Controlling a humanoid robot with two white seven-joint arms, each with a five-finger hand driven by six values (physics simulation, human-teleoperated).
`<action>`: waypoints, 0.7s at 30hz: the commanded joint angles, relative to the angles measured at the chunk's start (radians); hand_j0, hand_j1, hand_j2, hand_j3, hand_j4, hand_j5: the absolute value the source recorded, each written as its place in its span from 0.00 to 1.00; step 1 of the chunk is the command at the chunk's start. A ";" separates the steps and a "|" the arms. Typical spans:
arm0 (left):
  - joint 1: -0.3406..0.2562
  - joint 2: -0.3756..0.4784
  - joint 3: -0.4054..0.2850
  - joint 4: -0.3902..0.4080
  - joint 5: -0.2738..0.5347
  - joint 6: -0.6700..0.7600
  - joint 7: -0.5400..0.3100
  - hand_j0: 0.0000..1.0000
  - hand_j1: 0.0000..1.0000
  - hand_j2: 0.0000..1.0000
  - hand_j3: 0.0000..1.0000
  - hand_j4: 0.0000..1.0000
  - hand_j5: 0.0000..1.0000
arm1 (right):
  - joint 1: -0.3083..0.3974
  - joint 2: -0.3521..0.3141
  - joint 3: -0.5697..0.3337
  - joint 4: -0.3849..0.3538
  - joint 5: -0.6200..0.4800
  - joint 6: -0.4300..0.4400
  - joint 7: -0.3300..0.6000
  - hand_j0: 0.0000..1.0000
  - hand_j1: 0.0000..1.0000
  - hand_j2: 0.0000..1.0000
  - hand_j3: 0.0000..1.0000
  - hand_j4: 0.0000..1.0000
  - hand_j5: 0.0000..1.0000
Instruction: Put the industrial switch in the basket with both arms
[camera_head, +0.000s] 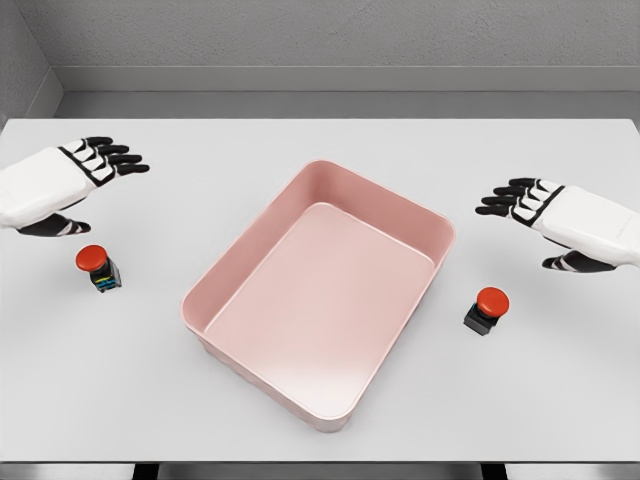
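Switches (99, 268) (486, 310) flank empty basket (215, 290) near tabletop's side edges; left hand (85, 170) and right hand (540, 210) hover spread, empty; clumsy grabs could topple them.

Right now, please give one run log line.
left robot hand open | right robot hand open | switches on table | basket empty

A white table (320, 140) bears a pink basket (425, 215) between two red-buttoned switches (98, 268) (487, 309).
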 joint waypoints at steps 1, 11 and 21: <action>0.000 0.002 -0.002 -0.002 0.007 0.001 0.001 1.00 1.00 1.00 1.00 1.00 1.00 | -0.002 -0.002 -0.002 -0.002 -0.006 0.001 0.000 1.00 1.00 1.00 1.00 1.00 1.00; 0.002 0.159 -0.035 -0.016 -0.043 0.001 -0.002 1.00 1.00 1.00 1.00 1.00 1.00 | 0.081 -0.011 0.001 -0.046 -0.008 -0.004 0.138 1.00 1.00 1.00 1.00 1.00 1.00; 0.014 0.169 -0.078 -0.092 -0.149 0.001 -0.082 1.00 1.00 1.00 1.00 1.00 1.00 | 0.066 0.007 0.041 -0.069 -0.008 0.001 0.355 1.00 1.00 1.00 1.00 1.00 1.00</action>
